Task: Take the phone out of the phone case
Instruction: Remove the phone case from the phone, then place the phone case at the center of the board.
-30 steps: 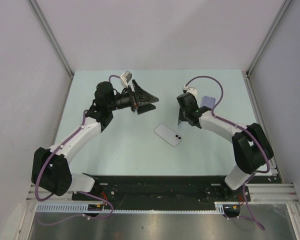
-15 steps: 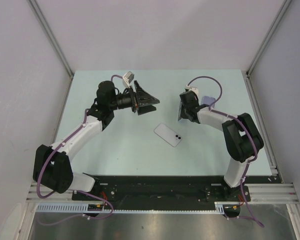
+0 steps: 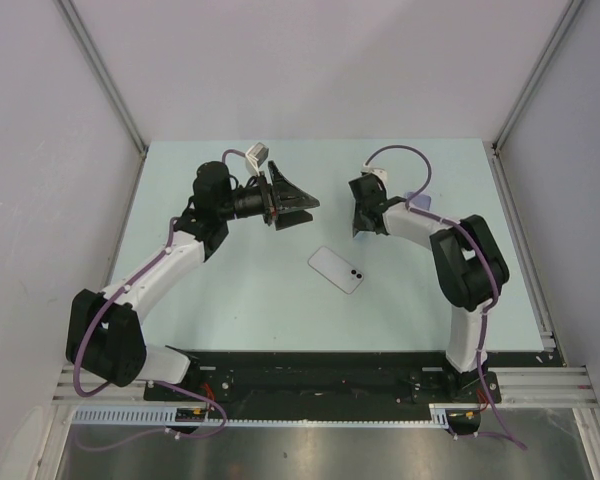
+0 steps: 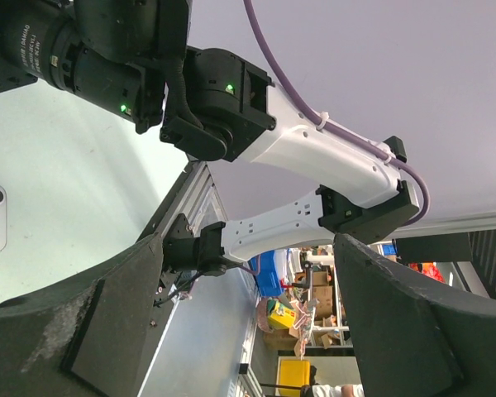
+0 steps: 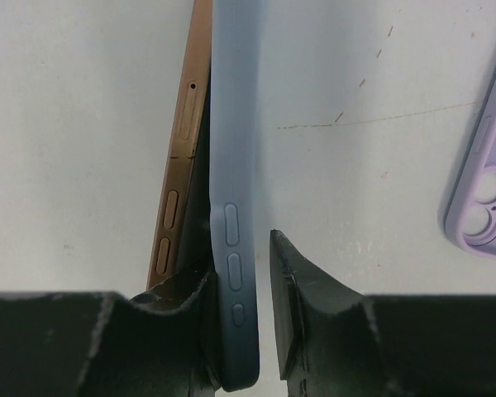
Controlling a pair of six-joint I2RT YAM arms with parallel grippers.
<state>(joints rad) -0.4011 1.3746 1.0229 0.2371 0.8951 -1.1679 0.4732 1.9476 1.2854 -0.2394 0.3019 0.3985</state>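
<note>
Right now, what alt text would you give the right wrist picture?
The right gripper is part open around a blue phone case seen edge-on, a gold phone partly out along its left side. A purple case lies at the right on the pale table.

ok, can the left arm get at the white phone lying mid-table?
Probably yes. The left gripper hangs open and empty, the white phone lies flat in the open close by, and nothing sits between them.
</note>
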